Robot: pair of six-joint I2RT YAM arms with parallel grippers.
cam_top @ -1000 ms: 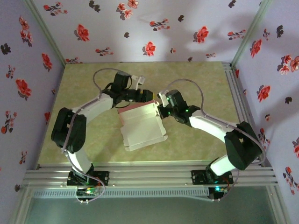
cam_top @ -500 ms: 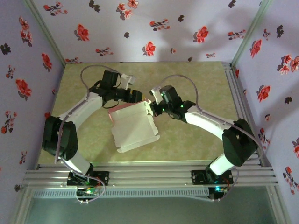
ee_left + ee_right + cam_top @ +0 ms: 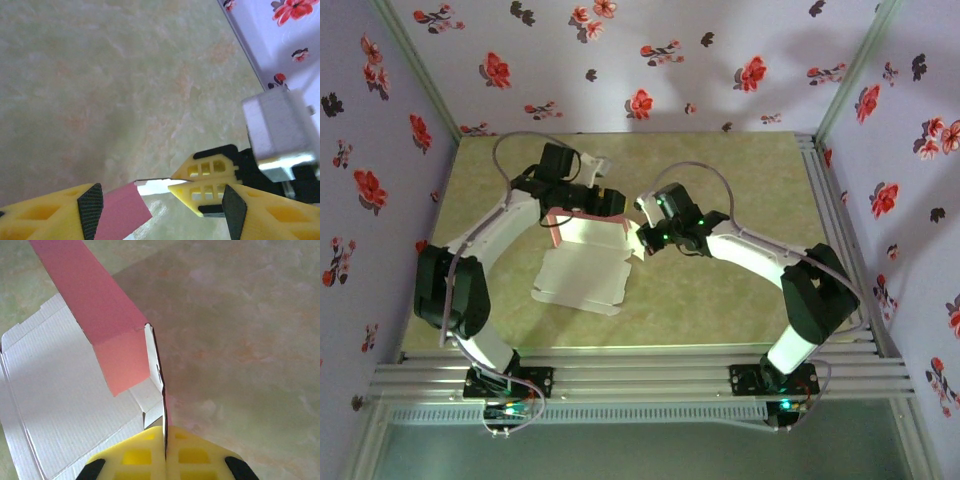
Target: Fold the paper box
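Drags paper box (image 3: 580, 275) leftward across table (image 3: 740, 300) since a second ago, white face up. Pinches its right flap edge in clamped right gripper (image 3: 165, 432). Beyond, holds left gripper (image 3: 162, 211) spread beside raised pink flap.

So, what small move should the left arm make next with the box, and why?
Probably close the left gripper on the pink flap. Its jaws stand open above the flap's raised edge, while the right gripper is shut on a side tab of the paper box, which should steady the sheet.
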